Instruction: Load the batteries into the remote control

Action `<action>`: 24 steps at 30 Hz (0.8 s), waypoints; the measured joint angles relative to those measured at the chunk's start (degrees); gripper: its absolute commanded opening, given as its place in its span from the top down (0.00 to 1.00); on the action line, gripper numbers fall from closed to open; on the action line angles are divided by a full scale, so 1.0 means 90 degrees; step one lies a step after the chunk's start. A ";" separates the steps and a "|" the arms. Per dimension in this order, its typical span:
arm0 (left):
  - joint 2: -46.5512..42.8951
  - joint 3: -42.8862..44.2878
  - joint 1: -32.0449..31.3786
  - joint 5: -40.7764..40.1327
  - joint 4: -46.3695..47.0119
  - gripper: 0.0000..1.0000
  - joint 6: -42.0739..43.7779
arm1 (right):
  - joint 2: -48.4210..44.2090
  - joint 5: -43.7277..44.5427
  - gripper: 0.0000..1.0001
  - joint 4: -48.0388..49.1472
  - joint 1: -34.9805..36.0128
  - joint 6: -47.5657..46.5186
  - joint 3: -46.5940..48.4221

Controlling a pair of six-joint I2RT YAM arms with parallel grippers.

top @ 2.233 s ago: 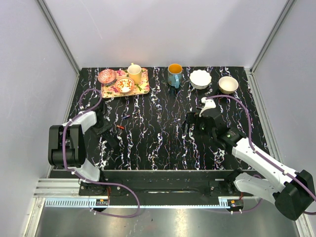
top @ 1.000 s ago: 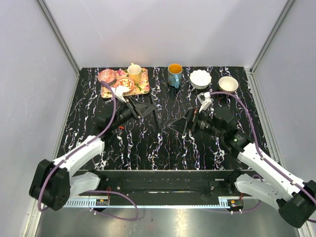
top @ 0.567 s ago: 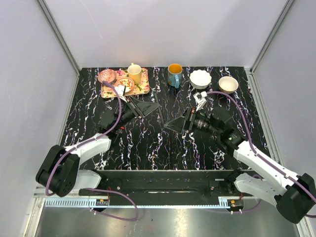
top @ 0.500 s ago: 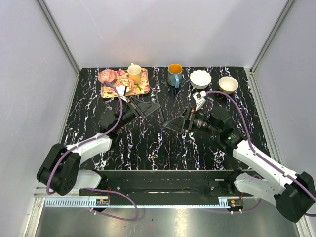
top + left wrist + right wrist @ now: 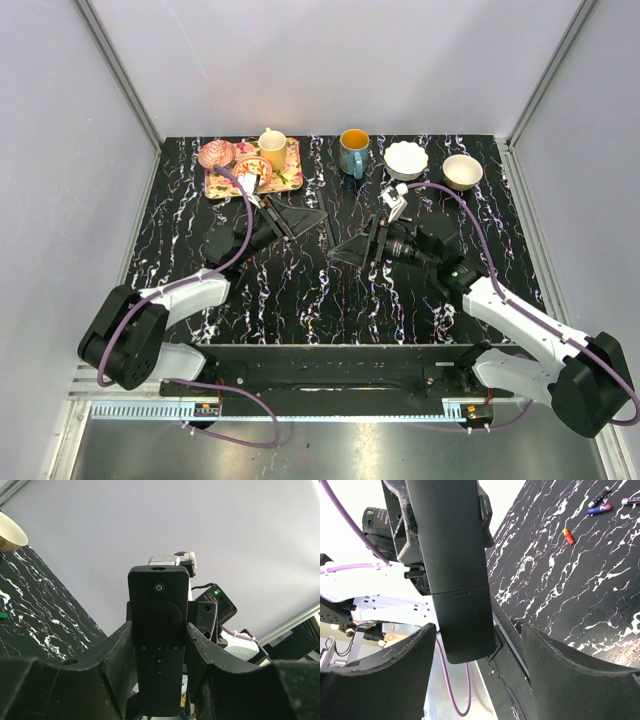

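My left gripper is raised over the middle of the table and shut on the black remote control. In the left wrist view the remote stands between my fingers with its button side towards the camera. My right gripper faces it, open, its fingers on either side of the remote's lower end without touching. The right wrist view shows the remote's plain back and its battery cover. Several small batteries lie on the table, one red, one purple.
A flowered tray with cups and small dishes stands at the back left. A blue mug and two bowls stand along the back edge. Purple cables loop from both arms.
My left arm has swung up from the left side of the table, holding the remote, to the centre. My right gripper has risen and moved left until its open fingers flank the remote.
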 measured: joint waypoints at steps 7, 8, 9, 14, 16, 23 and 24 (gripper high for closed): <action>0.0078 0.0000 -0.0007 0.0000 0.0068 1.00 -0.0102 | 0.0027 -0.0100 0.36 0.0155 -0.0007 0.0015 0.0000; 0.0100 0.0000 -0.0007 0.0000 0.0092 1.00 -0.0126 | 0.0039 -0.0107 0.39 0.0180 -0.0007 0.0017 0.0000; 0.0126 0.0000 -0.0007 0.0002 0.0112 1.00 -0.0160 | 0.0063 -0.0121 0.40 0.0206 -0.0007 0.0017 0.0000; 0.0257 0.0000 -0.0007 0.0002 0.0134 1.00 -0.0321 | 0.0180 -0.0316 0.59 0.0352 -0.0007 0.0053 -0.0002; 0.0321 0.0000 -0.0010 0.0002 0.0143 0.98 -0.0440 | 0.0202 -0.0374 0.67 0.0369 -0.0007 0.0053 -0.0007; 0.0457 0.0002 -0.0015 0.0100 0.0221 0.25 -0.0532 | 0.0136 -0.0437 1.00 0.0056 -0.0032 -0.0100 -0.0002; 0.0459 0.0005 -0.0015 0.0131 0.0219 0.04 -0.0520 | 0.0090 -0.0430 1.00 -0.0175 -0.0032 -0.0233 0.0039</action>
